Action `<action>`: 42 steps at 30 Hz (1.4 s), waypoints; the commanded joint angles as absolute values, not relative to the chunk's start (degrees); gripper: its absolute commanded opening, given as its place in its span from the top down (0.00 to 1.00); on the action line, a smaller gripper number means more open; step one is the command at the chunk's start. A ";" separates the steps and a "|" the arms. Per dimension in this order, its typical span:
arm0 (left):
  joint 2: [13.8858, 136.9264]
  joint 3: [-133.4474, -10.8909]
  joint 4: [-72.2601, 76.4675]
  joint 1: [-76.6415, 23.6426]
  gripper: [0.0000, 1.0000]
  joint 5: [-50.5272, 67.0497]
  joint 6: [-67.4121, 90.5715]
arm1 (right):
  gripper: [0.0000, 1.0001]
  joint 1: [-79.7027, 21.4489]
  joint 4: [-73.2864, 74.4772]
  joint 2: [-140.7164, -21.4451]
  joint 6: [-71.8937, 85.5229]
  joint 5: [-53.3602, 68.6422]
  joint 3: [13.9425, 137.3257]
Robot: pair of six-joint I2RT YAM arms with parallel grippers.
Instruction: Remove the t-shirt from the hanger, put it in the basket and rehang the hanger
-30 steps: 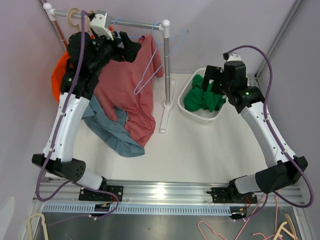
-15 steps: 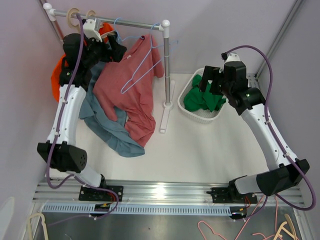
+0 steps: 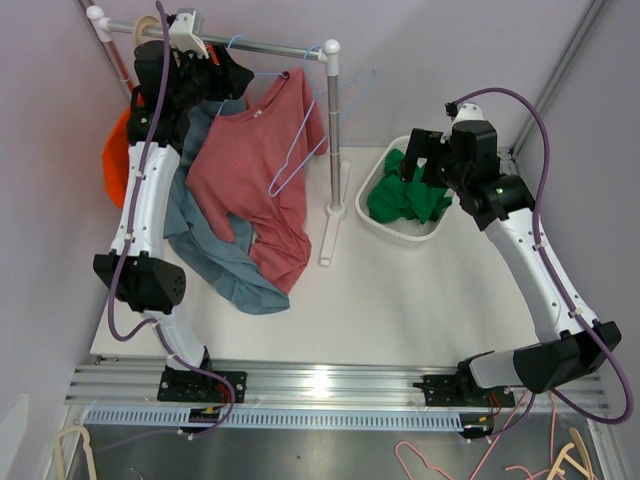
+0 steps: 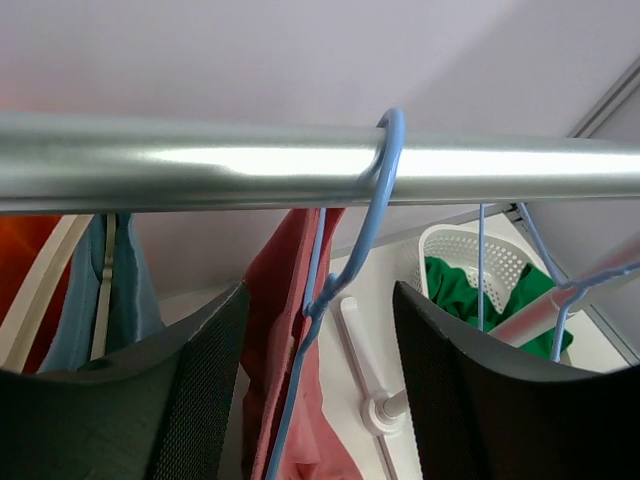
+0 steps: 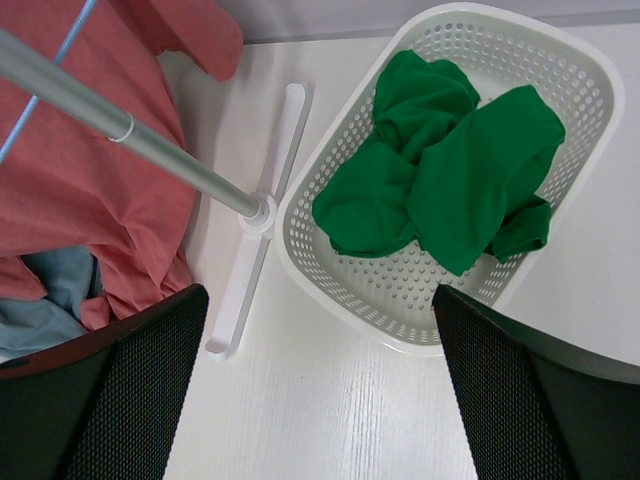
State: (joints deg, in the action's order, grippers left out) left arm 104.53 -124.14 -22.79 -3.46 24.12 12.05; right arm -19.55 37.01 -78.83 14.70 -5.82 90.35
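A red t-shirt (image 3: 255,170) hangs half off a blue wire hanger (image 3: 298,150), whose hook (image 4: 383,170) sits over the metal rail (image 3: 262,44). The shirt's lower part lies on the table. My left gripper (image 3: 230,78) is open just under the rail. In the left wrist view (image 4: 320,385) the hanger's neck (image 4: 318,300) and the red shirt (image 4: 285,330) hang between the fingers, not pinched. My right gripper (image 3: 425,160) is open and empty above the basket; it also shows in the right wrist view (image 5: 320,400).
A white basket (image 3: 432,228) holds green clothes (image 3: 400,200), also seen in the right wrist view (image 5: 440,180). A blue-grey garment (image 3: 215,250) and an orange one (image 3: 115,160) hang at the left. The rack's upright post (image 3: 333,130) and foot (image 3: 328,235) stand mid-table. A second pale hanger (image 3: 352,85) hangs at the rail's right end.
My left gripper has moved down and back-left to just under the rail. The blue hanger and red shirt hang nearly where they were. The right arm has not moved.
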 commanded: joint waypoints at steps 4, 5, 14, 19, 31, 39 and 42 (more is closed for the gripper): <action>105.03 -126.12 -23.82 -3.43 0.44 26.10 13.45 | 0.01 -19.69 35.86 -76.99 13.71 -4.83 92.29; 105.12 -126.04 -23.91 -3.43 0.46 25.58 13.45 | 0.00 -19.69 35.77 -77.08 13.71 -4.75 92.29; 105.91 -127.79 -25.84 -4.22 0.68 22.85 12.75 | 0.00 -19.60 35.51 -76.64 13.62 -5.27 91.32; 106.08 -127.79 -26.72 -5.45 0.86 21.89 11.08 | 0.00 -19.60 34.89 -76.38 13.97 -4.40 90.53; 103.29 -139.04 -31.46 -8.35 0.99 18.82 10.90 | 0.00 -19.60 34.28 -74.97 14.41 -3.43 89.30; 96.60 -135.71 -36.99 -10.81 0.99 -6.36 12.03 | 0.01 -20.56 31.22 -73.57 12.84 5.13 87.02; 93.35 -131.58 -41.56 -10.99 0.99 -12.90 17.30 | 0.01 -22.84 22.20 -70.76 11.61 13.77 82.02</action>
